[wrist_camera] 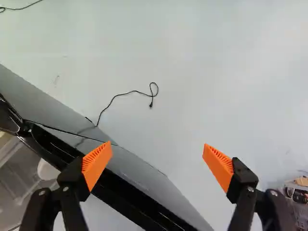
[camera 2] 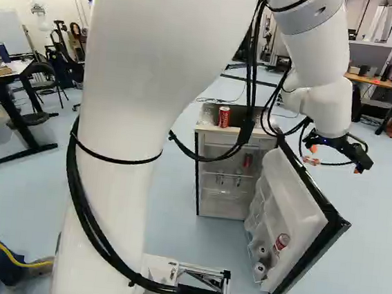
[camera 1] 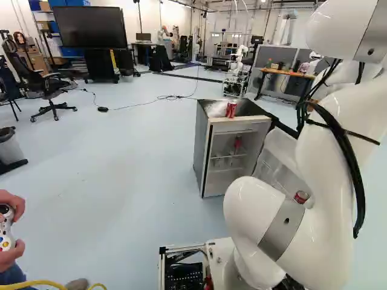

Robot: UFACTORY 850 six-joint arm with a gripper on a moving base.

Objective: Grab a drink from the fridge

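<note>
Two orange pads (wrist_camera: 97, 162) stand wide apart on my gripper (camera 2: 335, 160) — nothing is held between them, and the wrist view shows me pale floor (wrist_camera: 216, 72) beyond. I have the arm (camera 2: 322, 62) reaching out by the open fridge door (camera 2: 291, 187), with the door's edge passing beneath one finger. On the floor ahead of the fingers I see a thin black cable (wrist_camera: 115, 97). Inside the fridge (camera 1: 204, 145) stands a red can (camera 2: 247, 160), and a red-and-silver can (camera 2: 282, 241) sits in the door rack. At least one more drink can (camera 2: 224, 116), also red, stands on the fridge top — well apart from my gripper.
</note>
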